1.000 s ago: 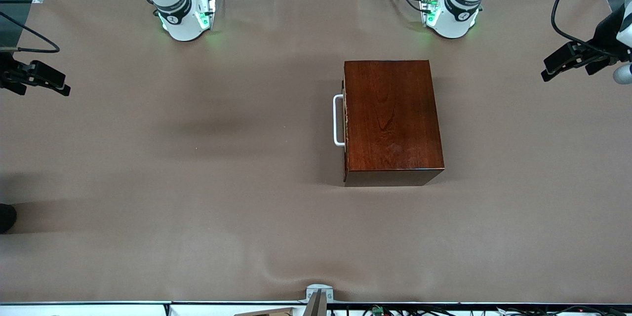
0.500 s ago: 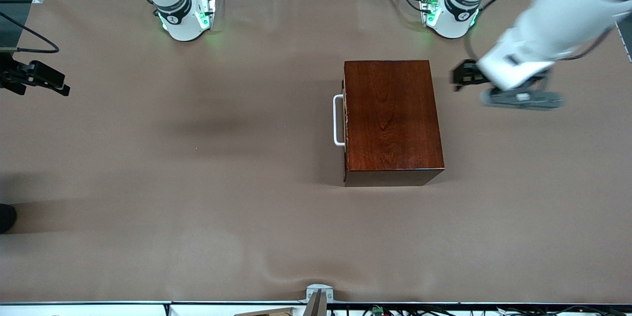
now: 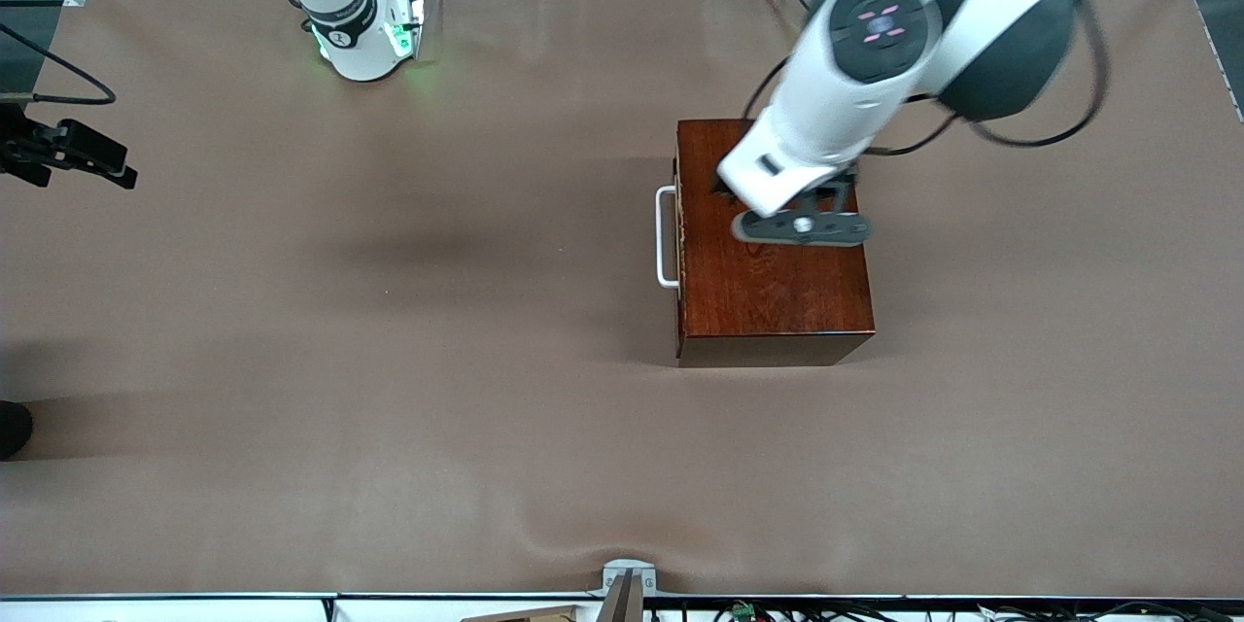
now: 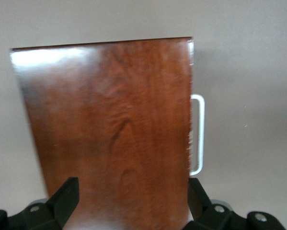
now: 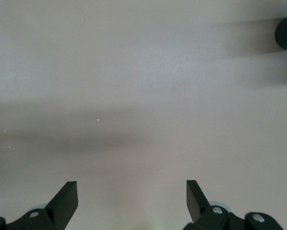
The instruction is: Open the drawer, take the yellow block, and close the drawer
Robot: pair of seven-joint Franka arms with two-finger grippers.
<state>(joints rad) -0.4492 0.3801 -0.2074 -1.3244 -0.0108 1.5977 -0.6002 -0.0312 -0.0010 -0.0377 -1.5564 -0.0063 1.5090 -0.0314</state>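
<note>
Brown box (image 3: 773, 282) now sits under my open left hand (image 4: 129, 203), which has swung in from the counter's (image 3: 389, 360) end, drawer (image 3: 679, 243) unopened; right hand (image 3: 68, 154) waits open.

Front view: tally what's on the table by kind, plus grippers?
Wooden box: 1
Drawer, shut, white handle: 1
Grippers: 2, left gripper open over the box, right gripper open, waiting at the right arm's end
Yellow block: 0 visible
Total: 4
</note>
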